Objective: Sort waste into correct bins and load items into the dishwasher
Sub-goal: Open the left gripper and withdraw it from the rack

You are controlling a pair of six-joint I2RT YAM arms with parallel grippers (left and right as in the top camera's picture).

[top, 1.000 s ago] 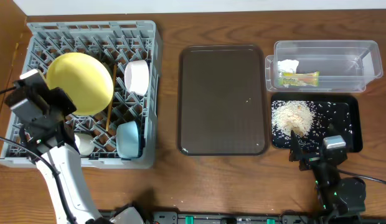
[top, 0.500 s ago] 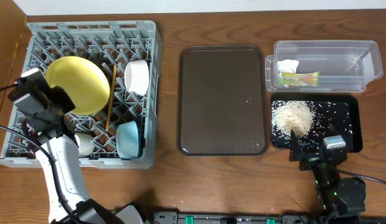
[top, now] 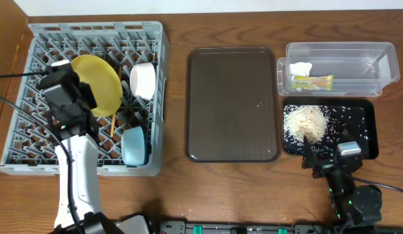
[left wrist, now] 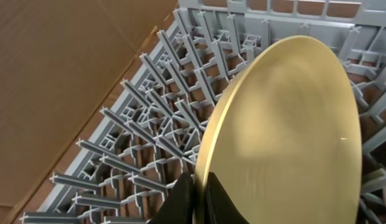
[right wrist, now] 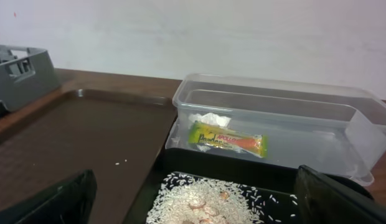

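Overhead, the yellow plate (top: 101,84) is in the middle of the big grey rack (top: 32,149) at the left of the tabletop (top: 175,188). It is tipped up on its edge and leans, so its round face still shows from above. Its long way runs from the back of the rack to the front. I cannot tell if its low edge sits on the pegs.

The left claw (top: 84,97) is clamped on the plate's rim at the near left side. The left wrist view shows the two dark fingers (left wrist: 180,196) pinched tight on that rim, with grey pegs behind.

Just right of the plate a white bowl (top: 143,79) stands on its side. A blue bowl (top: 134,144) stands at the front of the rack. A bit of the chopsticks (top: 112,125) pokes out below the plate.

A brown tray (top: 232,104) lies beside the rack. Past it, a clear tub (top: 377,65) holds a wrapper (top: 312,82) and a tissue (top: 300,68). A black tray (top: 364,130) in front of the tub holds rice (top: 305,120).

The right claw (top: 325,156) hangs at the near edge of the black tray, well apart from the plate. Its fingers are spread wide and hold nothing.
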